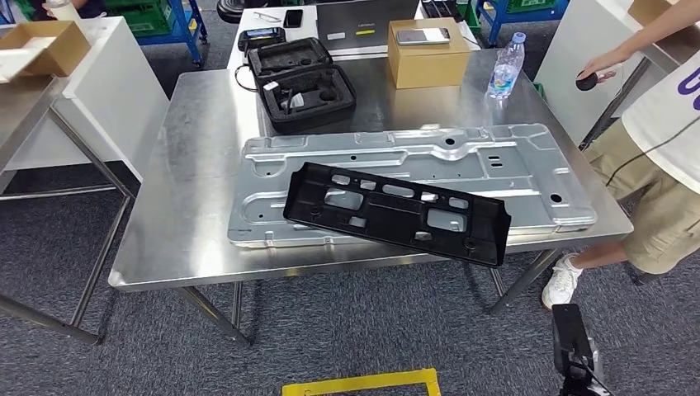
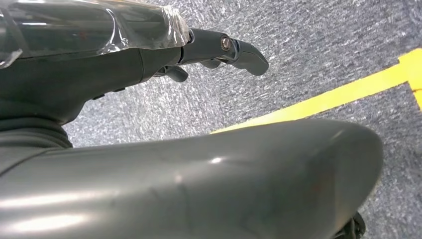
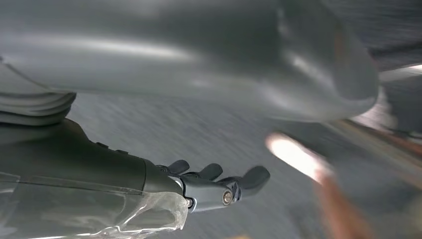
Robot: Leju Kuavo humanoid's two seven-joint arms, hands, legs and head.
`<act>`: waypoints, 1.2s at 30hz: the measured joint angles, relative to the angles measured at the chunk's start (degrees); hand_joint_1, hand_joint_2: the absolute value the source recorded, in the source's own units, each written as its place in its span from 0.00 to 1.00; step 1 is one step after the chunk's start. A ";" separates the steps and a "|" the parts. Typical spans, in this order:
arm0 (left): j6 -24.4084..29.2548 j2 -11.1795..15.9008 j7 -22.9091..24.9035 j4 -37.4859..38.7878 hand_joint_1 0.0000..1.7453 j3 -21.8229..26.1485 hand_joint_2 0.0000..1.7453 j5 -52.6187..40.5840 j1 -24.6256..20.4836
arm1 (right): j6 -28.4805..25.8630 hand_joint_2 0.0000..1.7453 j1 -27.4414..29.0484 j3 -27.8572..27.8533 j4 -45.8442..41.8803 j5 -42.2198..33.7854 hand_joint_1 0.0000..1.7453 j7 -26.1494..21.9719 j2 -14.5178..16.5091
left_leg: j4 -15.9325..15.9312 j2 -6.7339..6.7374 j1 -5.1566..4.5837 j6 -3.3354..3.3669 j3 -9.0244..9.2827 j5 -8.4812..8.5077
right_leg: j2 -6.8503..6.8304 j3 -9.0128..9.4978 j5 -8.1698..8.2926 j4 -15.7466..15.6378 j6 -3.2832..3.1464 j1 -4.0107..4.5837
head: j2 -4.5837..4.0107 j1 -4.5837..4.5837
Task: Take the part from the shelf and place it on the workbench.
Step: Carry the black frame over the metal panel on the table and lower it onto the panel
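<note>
A long black plastic part [image 1: 396,213] with several cut-outs lies flat on a large silver sheet-metal panel [image 1: 528,169], near the front edge of the steel workbench [image 1: 198,165]. The part's right end reaches past the panel's front rim. My left hand [image 2: 149,55] hangs over grey carpet with its fingers [image 2: 244,52] stretched out and nothing in it. My right hand [image 3: 199,186] also hangs over the floor, its fingers [image 3: 249,178] apart and empty; that view is blurred by motion. Both hands are well away from the part.
At the back of the bench stand an open black foam case [image 1: 301,82], a cardboard box [image 1: 428,54] and a water bottle [image 1: 505,66]. A person [image 1: 660,140] stands at the right, one hand on a black round object [image 1: 586,80]. Yellow floor tape [image 1: 363,384] lies in front.
</note>
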 joint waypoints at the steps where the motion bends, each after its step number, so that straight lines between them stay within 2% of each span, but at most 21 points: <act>1: -0.10 0.04 0.01 0.00 0.00 -0.01 0.00 -0.10 -0.01 | 1.55 0.00 -0.76 0.07 2.73 -0.51 0.00 1.67 1.22 | 0.21 -0.04 -0.02 -0.27 -0.25 0.12 | 0.08 -0.20 0.12 0.06 -0.49 0.31 | 0.01 -0.05; 3: -0.34 0.09 0.03 0.00 0.00 -0.03 0.00 -0.30 0.09 | 4.11 0.00 -1.77 0.30 7.43 -0.83 0.00 5.46 3.51 | 0.72 -0.07 0.41 -0.71 -0.70 0.04 | -0.07 -0.57 0.57 0.12 -1.36 0.52 | 0.01 -0.11; 4: -0.47 0.10 0.05 0.00 0.00 -0.07 0.00 -0.42 0.15 | 4.99 0.00 -2.24 0.45 9.38 -0.73 0.00 7.36 4.61 | 1.79 -0.09 0.55 -0.96 -1.21 -0.83 | -0.16 -0.81 0.84 0.11 -1.79 0.62 | 0.01 -0.14; 5: -0.61 0.10 0.10 0.00 0.00 -0.16 0.00 -0.56 0.15 | 5.68 0.00 -2.71 0.63 11.14 -0.55 0.00 9.07 5.60 | 3.96 -0.08 0.71 -1.26 -2.12 -2.46 | -0.23 -1.14 1.15 0.07 -2.23 0.64 | 0.00 -0.16; 8: -0.89 0.14 0.34 0.00 0.00 -0.55 0.00 -0.82 0.07 | 7.15 0.00 -3.93 1.23 15.77 -0.12 0.00 12.18 8.47 | 15.00 -0.07 0.83 -1.80 -6.17 -8.97 | -0.31 -2.24 1.89 0.06 -3.01 0.96 | 0.00 -0.27; 9: -0.93 0.16 0.44 0.00 0.00 -0.68 0.00 -0.83 0.10 | 7.46 0.00 -4.17 1.37 17.11 -0.08 0.00 12.57 9.38 | 17.35 -0.08 0.79 -1.72 -6.75 -9.96 | -0.36 -2.55 2.09 0.07 -3.11 1.13 | 0.01 -0.28; 10: -0.97 0.20 0.55 0.00 0.00 -0.80 0.00 -0.85 0.14 | 7.68 0.00 -4.36 1.46 18.41 -0.06 0.00 12.77 10.27 | 17.62 -0.09 0.67 -1.47 -6.35 -9.91 | -0.41 -2.82 2.30 0.07 -3.19 1.30 | 0.01 -0.28; 11: -1.01 0.23 0.65 0.00 0.00 -0.92 0.00 -0.90 0.16 | 7.88 0.00 -4.58 1.56 19.71 -0.06 0.00 12.82 11.17 | 15.52 -0.09 0.48 -1.06 -4.77 -8.89 | -0.45 -3.07 2.50 0.07 -3.24 1.47 | 0.00 -0.28; 14: -1.08 0.42 0.89 0.01 0.00 -1.32 0.00 -1.16 -0.08 | 8.39 0.00 -5.40 1.99 22.81 0.02 0.00 12.34 14.09 | 3.14 0.06 -0.52 0.76 2.59 -4.64 | -0.53 -3.58 3.12 0.11 -3.20 1.84 | -0.01 -0.27; 16: -1.08 0.64 0.92 0.03 0.00 -1.53 0.00 -1.24 -0.36 | 8.86 0.00 -5.82 2.41 24.26 0.30 0.00 11.86 15.90 | -0.47 0.12 -0.96 1.40 4.27 -3.86 | -0.63 -3.95 3.61 0.16 -2.86 1.86 | -0.01 -0.25; 19: -1.08 0.73 0.91 0.04 0.00 -1.79 0.00 -1.24 -0.30 | 9.42 0.00 -6.01 2.97 25.71 0.66 0.00 11.50 17.56 | -1.53 0.01 -0.63 1.39 4.07 -2.65 | -0.63 -4.52 3.52 0.64 -2.10 1.77 | -0.01 -0.26; 21: -1.08 0.74 0.89 0.04 0.00 -1.92 0.00 -1.23 -0.28 | 9.57 0.00 -6.09 3.25 26.53 0.90 0.00 11.47 18.19 | -2.13 -0.04 -0.28 1.41 3.78 -1.71 | -0.48 -6.19 0.23 4.76 -1.64 1.65 | -0.02 -0.22; 23: -1.08 0.76 0.87 0.04 0.00 -2.01 0.00 -1.22 -0.29 | 9.77 0.00 -6.13 3.58 27.23 1.20 0.00 11.47 18.46 | -2.04 -0.06 -0.27 1.55 3.09 -1.20 | -0.45 -8.86 -4.27 12.31 -1.10 1.42 | -0.02 -0.19; 24: -1.08 0.76 0.86 0.04 0.00 -2.09 0.00 -1.21 -0.25 | 9.86 0.00 -6.13 3.73 27.52 1.30 0.00 11.47 18.55 | -1.96 -0.06 -0.23 1.48 2.75 -0.97 | -0.46 -9.68 -5.51 15.20 -0.84 1.26 | -0.02 -0.18; 25: -1.09 0.76 0.85 0.04 0.00 -2.18 0.00 -1.21 -0.20 | 9.90 0.00 -6.13 3.84 27.78 1.33 0.00 11.48 18.64 | -1.86 -0.06 -0.16 1.35 2.43 -0.79 | -0.46 -9.55 -5.64 16.14 -0.61 1.09 | -0.02 -0.18; 26: -1.09 0.75 0.86 0.04 0.00 -2.26 0.00 -1.20 -0.15 | 9.93 0.00 -6.13 3.94 27.98 1.36 0.00 11.48 18.73 | -1.70 -0.05 -0.03 1.18 2.14 -0.63 | -0.46 -8.24 -4.74 14.73 -0.39 0.89 | -0.02 -0.17; 28: -1.14 0.75 0.89 0.05 0.00 -2.34 0.00 -1.18 -0.15 | 9.95 0.00 -6.23 4.12 28.24 1.40 0.00 11.51 18.87 | -1.07 -0.06 0.19 0.77 1.54 -0.49 | -0.41 -3.30 -1.75 6.93 0.12 0.42 | -0.02 -0.17; 30: -1.16 0.80 0.92 0.06 0.00 -2.36 0.00 -1.05 -0.29 | 10.04 0.00 -6.46 4.30 28.49 1.55 0.00 11.58 19.04 | -0.01 -0.08 0.17 0.21 0.62 -0.50 | -0.06 -0.26 -0.13 1.11 0.01 0.30 | -0.01 -0.21; 33: -1.19 0.86 1.05 0.07 0.00 -2.37 0.00 -0.79 -0.21 | 10.13 0.00 -6.59 4.44 28.98 1.86 0.00 11.91 19.20 | 0.64 -0.10 0.28 -0.75 -0.30 -0.19 | 0.13 -0.51 0.44 0.30 -1.17 0.68 | -0.01 -0.28; 34: -1.20 0.86 1.11 0.08 0.00 -2.38 0.00 -0.70 -0.10 | 10.13 0.00 -6.63 4.50 29.09 2.06 0.00 12.05 19.22 | 1.17 -0.10 0.43 -1.05 -0.60 -0.67 | 0.08 -0.71 0.74 0.22 -1.62 0.70 | -0.01 -0.29; 36: -1.22 0.85 1.17 0.09 0.00 -2.39 0.00 -0.52 -0.03 | 10.14 0.00 -6.76 4.72 29.22 2.68 0.00 12.25 19.26 | 5.28 -0.08 0.79 -1.70 -2.32 -3.86 | -0.03 -1.32 1.38 0.07 -2.46 0.60 | -0.01 -0.38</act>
